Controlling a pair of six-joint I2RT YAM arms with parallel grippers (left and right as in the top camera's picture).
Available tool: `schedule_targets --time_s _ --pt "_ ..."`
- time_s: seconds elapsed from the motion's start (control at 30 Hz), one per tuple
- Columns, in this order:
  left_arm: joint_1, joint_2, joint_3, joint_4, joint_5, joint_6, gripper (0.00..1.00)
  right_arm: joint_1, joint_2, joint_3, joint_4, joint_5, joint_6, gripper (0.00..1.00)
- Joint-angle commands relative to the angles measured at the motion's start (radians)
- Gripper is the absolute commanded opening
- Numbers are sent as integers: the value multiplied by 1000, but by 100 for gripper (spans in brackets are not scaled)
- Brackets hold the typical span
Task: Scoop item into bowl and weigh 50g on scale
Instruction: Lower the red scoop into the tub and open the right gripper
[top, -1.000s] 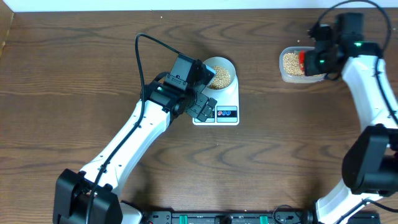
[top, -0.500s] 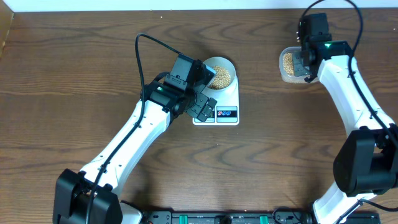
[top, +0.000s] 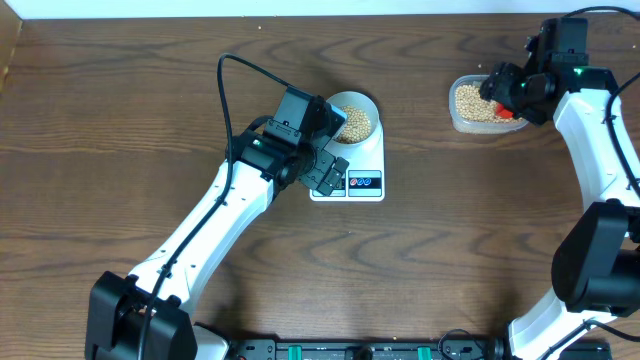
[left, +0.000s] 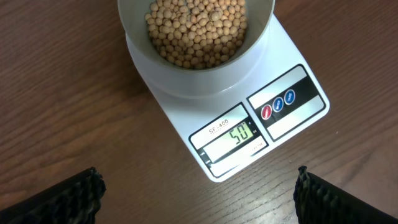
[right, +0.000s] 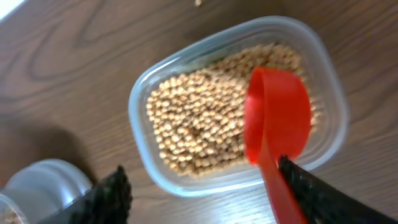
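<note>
The pale bowl (left: 249, 68) stands on the white scale (left: 292, 124), filled with tan beans (left: 196, 31); the display shows 50. My left gripper (left: 199, 196) hangs open just in front of the scale (top: 365, 160), beside the bowl (top: 352, 118), with nothing between its fingers. More beans (right: 199, 118) fill the clear plastic tub (right: 140, 137) at the back right. A red scoop (right: 277, 118) lies with its cup in the tub and its handle leaning on one finger of my right gripper (right: 208, 196), which is open just over the tub (top: 478, 105).
The left arm (top: 215, 220) stretches diagonally across the table's middle and its black cable (top: 225, 90) loops above. The table's back edge runs just behind the tub. A blurred pale round thing (right: 37, 180) shows at the right wrist view's lower left.
My right gripper has opened and let go of the red scoop, which now rests in the tub. The right wrist swung over the tub and back to the right. The left arm stayed still.
</note>
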Motion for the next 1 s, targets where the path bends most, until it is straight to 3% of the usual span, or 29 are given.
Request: schedule_targets --time_s 0.0,0.13,0.63,0.97 --pt "2 -16 3 -1 -5 16 100 -3 -24 13 3 -77 20 88" --pt "2 -16 3 -1 -5 16 99 -11 -23 11 9 -145 19 99" --pt "2 -16 3 -1 -5 16 100 -149 -23 -127 19 -265 47 99" --pt "2 -16 3 -1 -5 16 100 -175 -23 -134 -48 -246 -109 99"
